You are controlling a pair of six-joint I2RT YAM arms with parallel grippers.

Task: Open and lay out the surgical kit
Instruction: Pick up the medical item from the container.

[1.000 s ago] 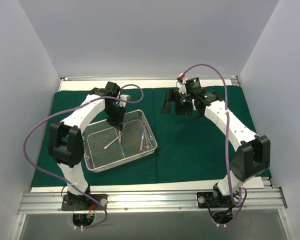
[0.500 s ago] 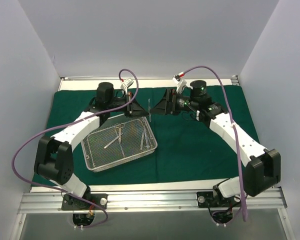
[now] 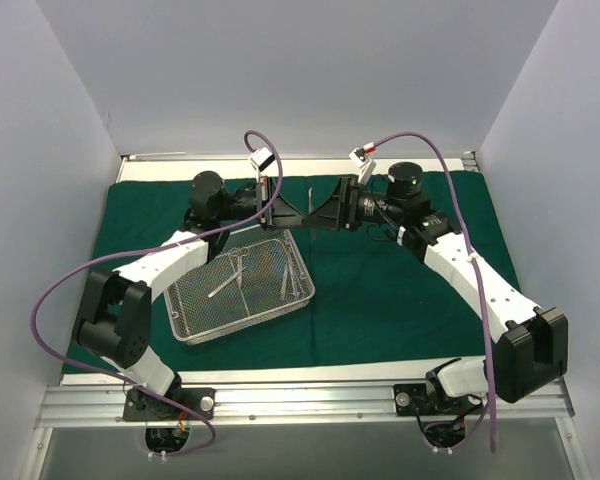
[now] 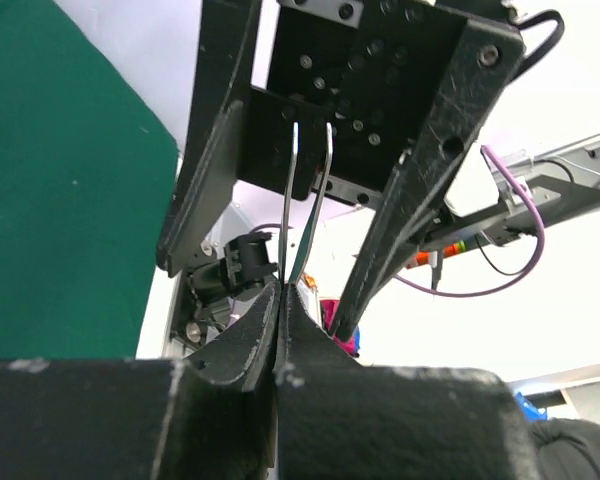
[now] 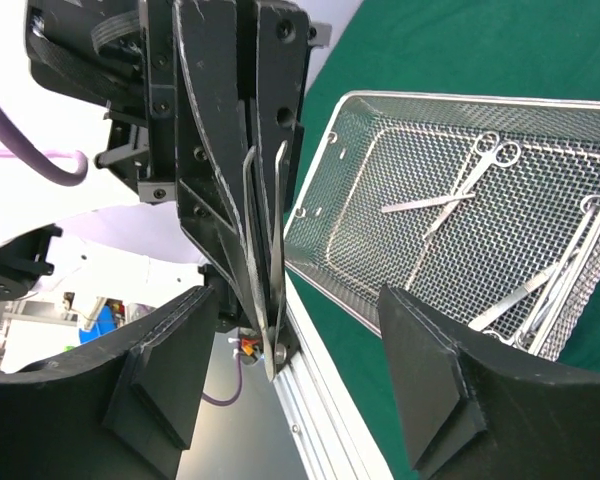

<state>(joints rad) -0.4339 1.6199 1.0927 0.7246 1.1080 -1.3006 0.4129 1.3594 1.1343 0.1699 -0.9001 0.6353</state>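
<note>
Left claw [image 3: 283, 211]: It is squeezing shut on one end of the tweezers [image 4: 306, 190] and holding them up in the air.
Right claw [image 3: 326, 212]: Its fingers [image 5: 430, 390] are standing wide apart and gripping nothing. It is pointing at the left claw, tip to tip.
Tweezers: They are sitting crosswise right where the two claw tips are meeting. Seen from the right claw's own camera, they are showing in the middle of its gap and touching neither finger.
Tray [image 5: 480, 98]: It is sitting on the cloth, down below the left claw and a bit nearer the arm bases.
Scissors [image 5: 450, 195]: They are lying flat in the tray, under the left claw.
Other tools [image 5: 535, 290]: A few thin silver ones are lying in the tray, on the side nearer the right claw.
Cloth [image 3: 400, 290]: It is lying spread out flat under both claws, with the tray resting on top of it.
</note>
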